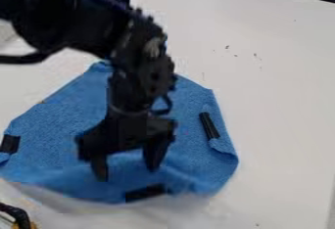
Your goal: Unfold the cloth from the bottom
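Robot arm point(85, 27): matte blk overall, w/ a few dark-blue glints up top. Upper pt thick, rounded; lower pt narrower, knobby, w/ small bumps along one edge, prob. screw heads, too blurry to confirm. Pale gray patch point(154, 47) midway. Blk cables point(23, 58) loop off upper pt, thin blk loop point(169, 106) nr wrist. Gripper point(127, 173) blk, wide blocky body, 2 chunky fingers point(154, 157), tapered tips.

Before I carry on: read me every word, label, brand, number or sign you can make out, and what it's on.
None. I can read no text on the blue cloth, its black strips, the arm, the gripper or the white table.
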Robot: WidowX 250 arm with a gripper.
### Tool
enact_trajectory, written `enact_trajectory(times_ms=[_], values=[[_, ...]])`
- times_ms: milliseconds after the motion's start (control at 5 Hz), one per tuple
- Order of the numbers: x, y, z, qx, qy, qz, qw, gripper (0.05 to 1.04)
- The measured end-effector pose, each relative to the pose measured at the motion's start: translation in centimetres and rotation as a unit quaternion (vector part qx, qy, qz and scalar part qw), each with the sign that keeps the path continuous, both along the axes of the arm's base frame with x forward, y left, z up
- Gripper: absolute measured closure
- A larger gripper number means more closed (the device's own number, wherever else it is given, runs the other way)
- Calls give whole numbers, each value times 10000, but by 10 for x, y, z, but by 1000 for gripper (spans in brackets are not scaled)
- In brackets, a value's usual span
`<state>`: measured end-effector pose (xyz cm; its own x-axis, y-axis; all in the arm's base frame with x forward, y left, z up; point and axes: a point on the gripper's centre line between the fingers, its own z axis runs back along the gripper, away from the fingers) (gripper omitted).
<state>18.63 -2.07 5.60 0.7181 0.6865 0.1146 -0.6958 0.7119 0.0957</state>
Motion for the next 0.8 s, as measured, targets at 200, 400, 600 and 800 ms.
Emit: enact_trajectory(times_ms=[200,400,600,800], values=[[7,-1,6,-237,-183,-336,9990,83],[19,3,6,-675,-453,-1303,9881,83],[18,5,1,-866,-636,-2141,9709,83],[13,3,2,-994,-457,-2506,9619,83]])
